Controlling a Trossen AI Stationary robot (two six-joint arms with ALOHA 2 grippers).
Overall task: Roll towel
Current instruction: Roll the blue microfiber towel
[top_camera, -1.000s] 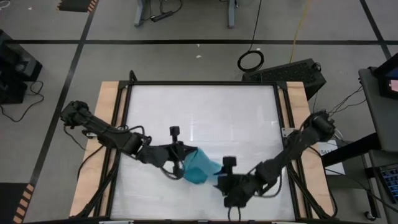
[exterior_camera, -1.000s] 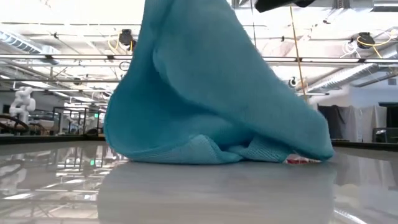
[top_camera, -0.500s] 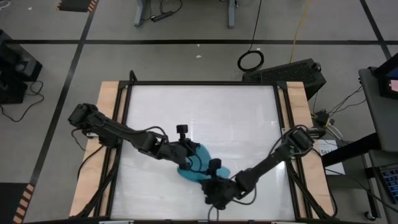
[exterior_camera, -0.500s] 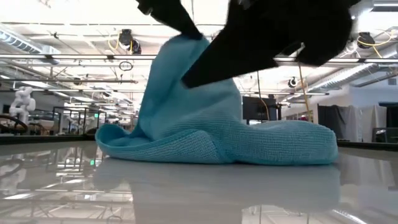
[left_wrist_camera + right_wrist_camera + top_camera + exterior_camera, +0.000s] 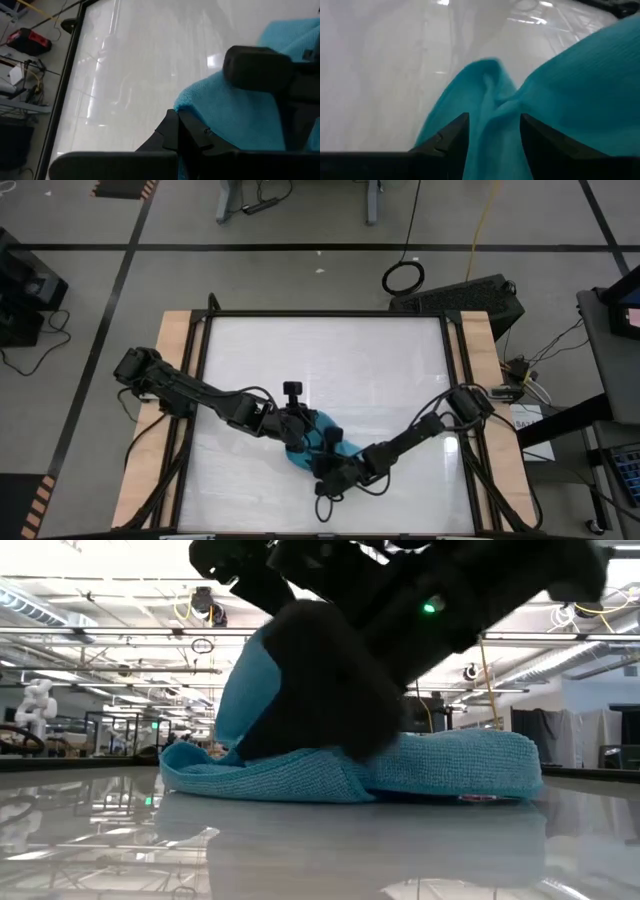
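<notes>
The turquoise-blue towel (image 5: 318,442) lies bunched at the table's near middle, and its lower folds rest on the white tabletop (image 5: 300,780). My left gripper (image 5: 298,432) comes from the left and is shut at the towel's left part. My right gripper (image 5: 330,468) comes from the right and is on the towel's near side, its fingers part open around a bunch of cloth. In the low view both dark grippers hide the towel's upper middle. My left gripper has its shut fingertips (image 5: 176,124) against the towel's edge (image 5: 192,102), slanting down from the table's left. The fingers themselves hide whether cloth is between them. My right gripper has a thick fold of towel (image 5: 492,125) between its two fingers (image 5: 454,135), several layers bunched together. The rest of the cloth lies slack on the table.
The white tabletop (image 5: 330,360) has free room toward the far edge. Wooden side rails (image 5: 170,380) and a dark frame bound the table. A keyboard (image 5: 470,295) and cables lie beyond the table's right side.
My right gripper has gone toward the table's left edge and down, onto the towel. My left gripper has moved lower. The towel, raised in a tall peak a second ago, has come down and folded over into a low bunch.
</notes>
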